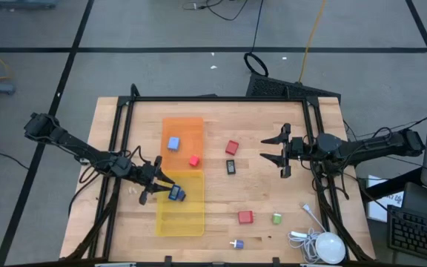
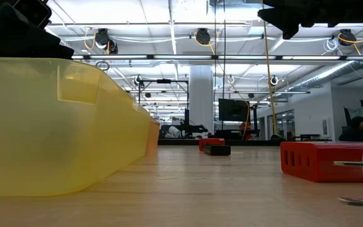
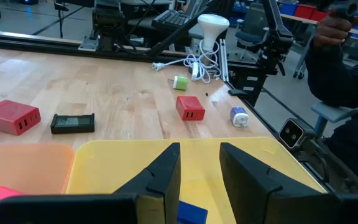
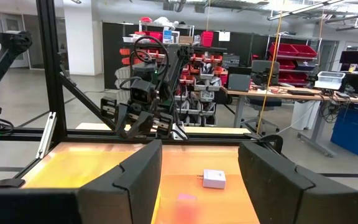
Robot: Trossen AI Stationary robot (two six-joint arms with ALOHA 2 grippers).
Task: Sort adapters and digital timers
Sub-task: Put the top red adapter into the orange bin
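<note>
My left gripper hovers open over the yellow tray's far end. A dark blue digital timer lies in that tray just past the fingertips, and shows blue between the fingers in the left wrist view. My right gripper hangs open above the table's right half, pointing left toward the orange tray, which holds a light blue adapter and a red one. On the bare wood lie a red adapter, a black timer, another red adapter, a green one and a white-purple one.
A white round device with a cable lies at the table's near right corner. A black frame runs around the table. In the low view the yellow tray's wall fills the left side and a red adapter stands on the right.
</note>
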